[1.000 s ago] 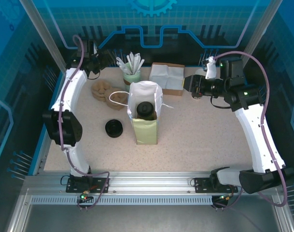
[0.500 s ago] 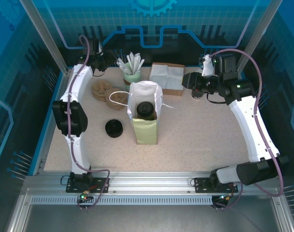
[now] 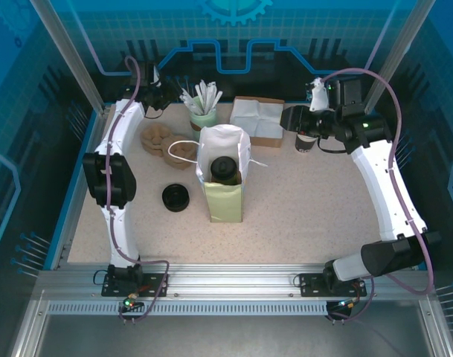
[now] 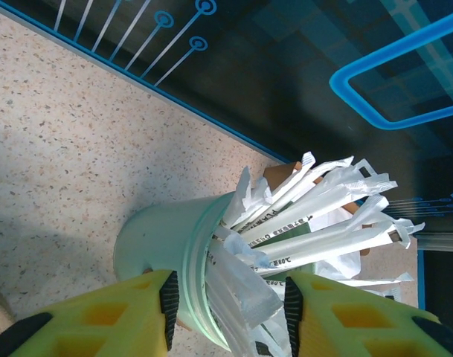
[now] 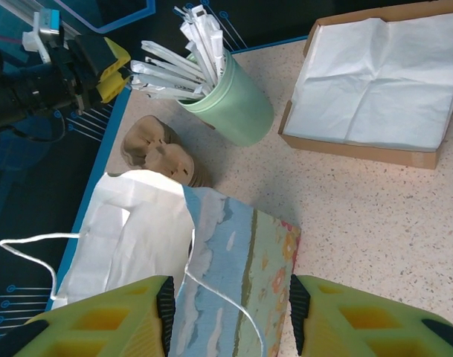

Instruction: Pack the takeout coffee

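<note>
Top external | speckled beige table (image 3: 323,208) within blue-walled enclosure (image 3: 233,44) | takeout coffee (image 3: 225,168) inside paper bag (image 3: 225,202), centre | left tool (image 3: 165,96) upper left, half-open, empty | right tool (image 3: 288,120) upper right, half-open, empty

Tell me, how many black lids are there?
2: one on the takeout coffee inside the paper bag, one loose lid on the table left of it. More may be stacked beneath.
</note>
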